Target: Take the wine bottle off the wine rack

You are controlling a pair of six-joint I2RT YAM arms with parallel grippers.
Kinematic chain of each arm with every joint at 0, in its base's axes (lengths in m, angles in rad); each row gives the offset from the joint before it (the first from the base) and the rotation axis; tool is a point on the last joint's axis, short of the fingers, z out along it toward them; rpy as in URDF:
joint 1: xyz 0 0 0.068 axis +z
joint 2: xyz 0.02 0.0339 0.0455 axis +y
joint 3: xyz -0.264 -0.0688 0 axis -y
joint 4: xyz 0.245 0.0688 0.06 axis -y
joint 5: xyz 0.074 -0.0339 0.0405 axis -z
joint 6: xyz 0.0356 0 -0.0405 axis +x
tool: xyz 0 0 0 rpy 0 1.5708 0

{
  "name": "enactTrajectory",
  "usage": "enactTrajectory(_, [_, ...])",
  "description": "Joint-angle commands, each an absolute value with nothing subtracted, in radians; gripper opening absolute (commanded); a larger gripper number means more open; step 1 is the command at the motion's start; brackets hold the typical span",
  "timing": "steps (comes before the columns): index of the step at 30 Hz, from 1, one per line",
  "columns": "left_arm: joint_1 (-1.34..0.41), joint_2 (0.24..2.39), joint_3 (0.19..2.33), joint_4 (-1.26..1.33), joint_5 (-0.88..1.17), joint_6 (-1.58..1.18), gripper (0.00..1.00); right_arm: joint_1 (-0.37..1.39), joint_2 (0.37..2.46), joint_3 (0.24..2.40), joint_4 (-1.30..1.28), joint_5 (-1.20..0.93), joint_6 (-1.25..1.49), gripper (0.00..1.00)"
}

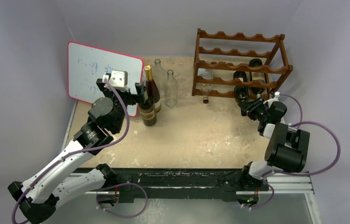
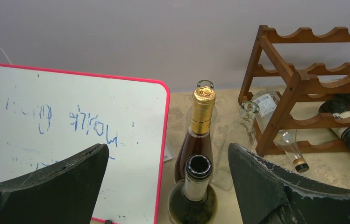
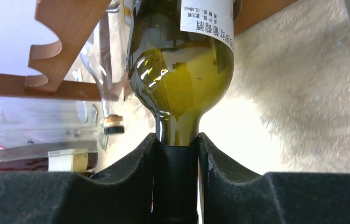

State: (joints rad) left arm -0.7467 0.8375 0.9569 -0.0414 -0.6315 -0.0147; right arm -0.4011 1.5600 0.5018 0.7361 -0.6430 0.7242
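The right claw (image 3: 176, 144) is shut tight on the thin neck of the wine bottle (image 3: 180, 79). The bottle is green glass & lies on its side in a low row of the wine rack (image 1: 243, 67). The rack is at the far right of the counter (image 1: 201, 135). The bottle's neck pokes out the front, toward the claw. Its white label has Chinese words, plus tiny print that looks like "12.5%vol". Another dark bottle (image 1: 257, 74) w/ a pale label lies just beside it in the rack, but that label is too small to read. A clear bottle (image 1: 205, 86) lies in the rack's left side.

The left claw (image 2: 167, 149) is wide open w/ nothing in it. It is near an open dark bottle (image 2: 196, 182) that stands on the counter. Just behind that one stands a brown bottle w/ a gold foil top (image 2: 203, 112). Two clear bottles (image 1: 170, 88) stand next to them. A whiteboard (image 2: 70, 121) w/ a red edge leans on the left. It has blue scribbles that can't be read.
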Motion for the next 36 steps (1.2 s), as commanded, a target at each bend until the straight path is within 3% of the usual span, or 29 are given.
enactTrajectory(1, [-0.743, 0.825, 0.965, 0.007, -0.616, -0.022, 0.98, -0.389, 1.391, 0.502, 0.643, -0.689, 0.646, 0.00])
enactTrajectory(12, [-0.744, 0.829, 0.967, 0.000, -0.615, -0.022, 0.98, -0.389, 1.015, 0.469, 0.227, -0.526, 0.611, 0.00])
enactTrajectory(23, [-0.743, 0.837, 0.968, 0.000, -0.602, -0.028, 0.97, -0.389, 0.803, 0.543, -0.111, -0.486, 0.571, 0.00])
enactTrajectory(36, [-0.743, 0.850, 0.971, -0.005, -0.585, -0.028, 0.96, -0.390, 0.720, 0.653, -0.327, -0.545, 0.512, 0.00])
